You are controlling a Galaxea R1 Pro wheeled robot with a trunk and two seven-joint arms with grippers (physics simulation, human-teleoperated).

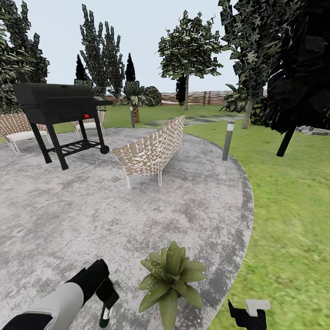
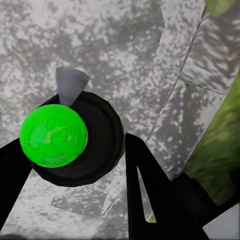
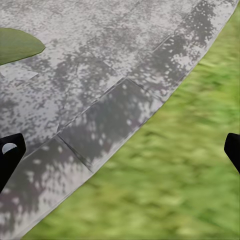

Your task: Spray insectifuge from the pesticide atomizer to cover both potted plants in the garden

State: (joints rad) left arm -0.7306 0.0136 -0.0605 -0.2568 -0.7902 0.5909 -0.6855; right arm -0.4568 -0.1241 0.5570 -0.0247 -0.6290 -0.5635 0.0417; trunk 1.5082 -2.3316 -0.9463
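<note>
Head view puts the left gripper point(image 1: 106, 298), closed on the pesticide atomizer point(image 1: 105, 315), just left of the potted plant point(image 1: 170, 277); left wrist shows its nozzle aiming at paving, so swing it right, while the right gripper point(image 3: 120, 150) hangs spread, empty.

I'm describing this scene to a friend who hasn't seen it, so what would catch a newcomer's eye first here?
First, the low rosette of broad green leaves, a potted plant at the near edge of the round grey mottled patio, beside the lawn. Just left of it, the left gripper holds the slim dark green atomizer bottle, whose bright green round top shows in the left wrist view. Farther back stand a black grill and a woven chair.
</note>
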